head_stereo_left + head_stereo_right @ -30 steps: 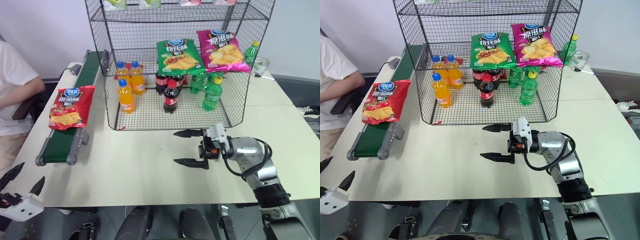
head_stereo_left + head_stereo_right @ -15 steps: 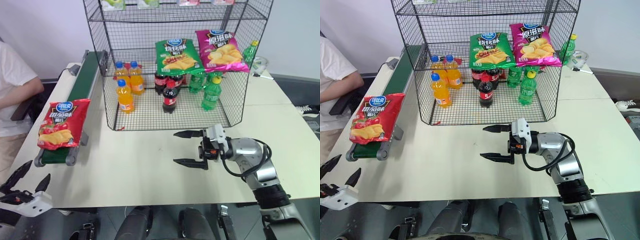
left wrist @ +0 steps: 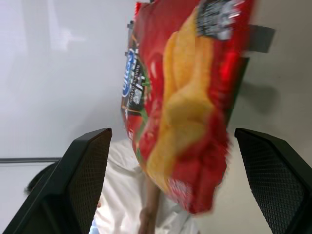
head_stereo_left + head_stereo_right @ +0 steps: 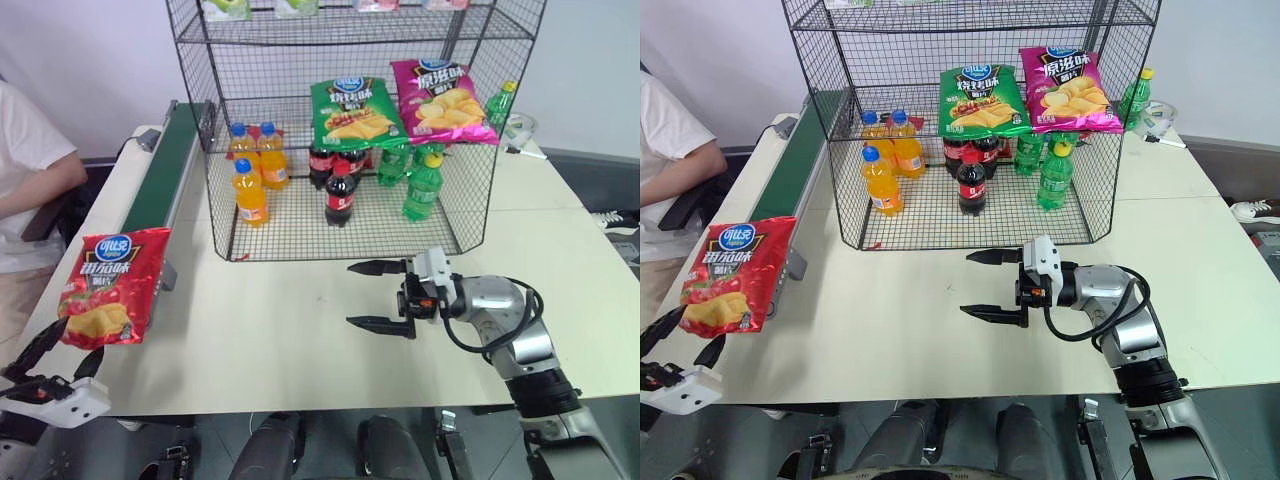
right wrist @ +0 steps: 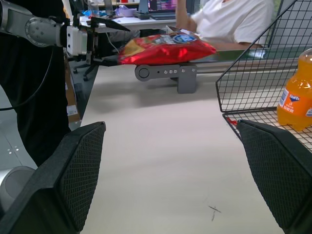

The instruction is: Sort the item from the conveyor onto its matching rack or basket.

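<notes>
The left end effector (image 4: 48, 362), two black fingers on a white mount, sits low past the near left corner of the pale table (image 4: 300, 340) with its fingers spread wide and nothing between them. Just beyond its tips, the shiny red crisp bag with a blue oval logo and yellow crisps (image 4: 103, 287) overhangs the near end of the long narrow dark green conveyor belt with grey metal rails (image 4: 160, 175), its lower edge just above the fingers; whether they touch cannot be told. In the left wrist view the bag (image 3: 183, 97) stands between the two spread fingers, ahead of them.

The right end effector (image 4: 380, 295) hovers over the middle of the table, pointing towards the robot's left, its fingers also parted and empty.

Beyond it stands the tall black wire-grid shelf unit (image 4: 350, 120), holding orange drink bottles (image 4: 252, 172), dark cola bottles (image 4: 340, 185), green bottles (image 4: 422, 185), a green crisp bag (image 4: 355, 112) and a pink crisp bag (image 4: 440, 100).

A person in a white shirt (image 4: 25, 180) sits off the table's left side.
</notes>
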`<action>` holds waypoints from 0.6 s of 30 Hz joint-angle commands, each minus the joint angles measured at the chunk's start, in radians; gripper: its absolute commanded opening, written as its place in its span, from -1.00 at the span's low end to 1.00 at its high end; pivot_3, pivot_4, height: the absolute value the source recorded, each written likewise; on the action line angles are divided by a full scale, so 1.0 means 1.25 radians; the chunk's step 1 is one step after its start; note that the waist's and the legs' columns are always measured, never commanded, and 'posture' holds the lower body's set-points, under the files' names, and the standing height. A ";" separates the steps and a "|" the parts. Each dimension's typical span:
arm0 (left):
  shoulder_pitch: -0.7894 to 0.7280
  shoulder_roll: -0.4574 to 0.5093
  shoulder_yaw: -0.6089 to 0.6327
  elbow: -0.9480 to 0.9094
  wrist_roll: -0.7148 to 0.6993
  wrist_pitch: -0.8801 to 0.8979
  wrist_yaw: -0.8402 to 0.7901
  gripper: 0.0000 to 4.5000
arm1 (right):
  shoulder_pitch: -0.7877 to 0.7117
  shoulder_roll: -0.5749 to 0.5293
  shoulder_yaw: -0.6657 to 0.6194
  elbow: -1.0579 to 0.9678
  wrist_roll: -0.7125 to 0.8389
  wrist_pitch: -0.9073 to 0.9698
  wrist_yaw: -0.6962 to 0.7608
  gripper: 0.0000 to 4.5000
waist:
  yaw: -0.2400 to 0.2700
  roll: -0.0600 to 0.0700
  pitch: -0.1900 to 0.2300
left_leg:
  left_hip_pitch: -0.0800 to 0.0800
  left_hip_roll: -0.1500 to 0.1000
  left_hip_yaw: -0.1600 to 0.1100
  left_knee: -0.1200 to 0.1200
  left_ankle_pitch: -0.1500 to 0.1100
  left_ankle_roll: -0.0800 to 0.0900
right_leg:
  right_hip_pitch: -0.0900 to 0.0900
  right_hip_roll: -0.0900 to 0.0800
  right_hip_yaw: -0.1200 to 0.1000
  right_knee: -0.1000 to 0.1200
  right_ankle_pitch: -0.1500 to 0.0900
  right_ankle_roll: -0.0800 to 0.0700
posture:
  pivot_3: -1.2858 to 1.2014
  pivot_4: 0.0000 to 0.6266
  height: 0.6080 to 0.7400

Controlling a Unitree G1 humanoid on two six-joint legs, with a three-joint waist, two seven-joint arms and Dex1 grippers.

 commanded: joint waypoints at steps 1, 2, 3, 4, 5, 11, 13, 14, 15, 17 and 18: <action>-0.002 0.018 -0.008 -0.014 -0.024 0.004 0.015 0.87 | 0.000 -0.004 -0.011 -0.016 0.005 -0.011 -0.001 1.00 | 0.000 0.000 0.000 | 0.000 0.000 0.000 0.000 0.000 0.000 | 0.000 0.000 0.000 0.000 0.000 0.000 | 0.03 -0.52 1.00; -0.006 0.019 -0.010 -0.015 -0.028 0.008 0.015 0.87 | 0.000 -0.004 -0.011 -0.014 0.002 -0.014 -0.002 1.00 | 0.000 0.000 0.000 | 0.000 0.000 0.000 0.000 0.000 0.000 | 0.000 0.000 0.000 0.000 0.000 0.000 | 0.03 -0.52 1.00; -0.009 0.020 -0.012 -0.016 -0.031 0.012 0.015 0.87 | 0.001 -0.004 -0.012 -0.013 0.000 -0.016 -0.003 1.00 | 0.000 0.000 0.000 | 0.000 0.000 0.000 0.000 0.000 0.000 | 0.000 0.000 0.000 0.000 0.000 0.000 | 0.03 -0.52 1.00; -0.013 0.021 -0.015 -0.017 -0.033 0.016 0.014 0.87 | 0.001 -0.005 -0.012 -0.013 0.001 -0.015 -0.004 1.00 | 0.000 0.000 0.000 | 0.000 0.000 0.000 0.000 0.000 0.000 | 0.000 0.000 0.000 0.000 0.000 0.000 | 0.03 -0.52 1.00; -0.017 0.022 -0.018 -0.018 -0.034 0.018 0.013 0.87 | 0.002 -0.006 -0.012 -0.013 0.000 -0.016 -0.004 1.00 | 0.000 0.000 0.000 | 0.000 0.000 0.000 0.000 0.000 0.000 | 0.000 0.000 0.000 0.000 0.000 0.000 | 0.03 -0.52 1.00; -0.042 0.022 -0.041 -0.024 -0.047 0.026 0.006 0.77 | -0.001 -0.005 -0.013 -0.012 -0.005 -0.015 -0.009 1.00 | 0.000 0.000 0.000 | 0.000 0.000 0.000 0.000 0.000 0.000 | 0.000 0.000 0.000 0.000 0.000 0.000 | 0.03 -0.52 1.00; -0.042 0.022 -0.045 -0.026 -0.060 0.025 0.001 0.52 | -0.001 -0.005 -0.014 -0.011 -0.006 -0.016 -0.011 1.00 | 0.000 0.000 0.000 | 0.000 0.000 0.000 0.000 0.000 0.000 | 0.000 0.000 0.000 0.001 0.000 0.000 | 0.03 -0.52 1.00; -0.041 0.023 -0.044 -0.026 -0.061 0.026 0.004 0.34 | 0.000 -0.006 -0.015 -0.011 -0.006 -0.015 -0.012 1.00 | 0.000 0.000 0.000 | 0.000 0.000 0.000 0.000 0.000 0.000 | 0.000 0.000 0.000 0.001 0.000 0.000 | 0.03 -0.52 1.00; -0.039 0.024 -0.044 -0.025 -0.064 0.024 0.006 0.10 | 0.001 -0.007 -0.015 -0.010 -0.007 -0.017 -0.011 1.00 | 0.000 0.000 0.000 | 0.000 0.000 0.000 0.000 0.000 0.000 | 0.000 0.000 0.000 0.001 0.000 0.000 | 0.03 -0.52 1.00; -0.034 0.025 -0.040 -0.031 -0.064 0.027 0.010 -0.35 | 0.002 -0.009 -0.015 -0.010 -0.008 -0.018 -0.011 1.00 | 0.000 0.000 0.000 | 0.000 0.000 0.000 0.000 0.000 0.000 | 0.000 0.000 0.000 0.001 0.000 0.000 | 0.03 -0.52 1.00; -0.032 0.024 -0.038 -0.036 -0.062 0.030 0.012 -0.54 | 0.002 -0.009 -0.016 -0.009 -0.008 -0.018 -0.011 1.00 | 0.000 0.000 0.000 | 0.000 0.000 0.000 0.000 0.000 0.000 | 0.000 0.000 0.000 0.001 0.000 0.000 | 0.03 -0.52 1.00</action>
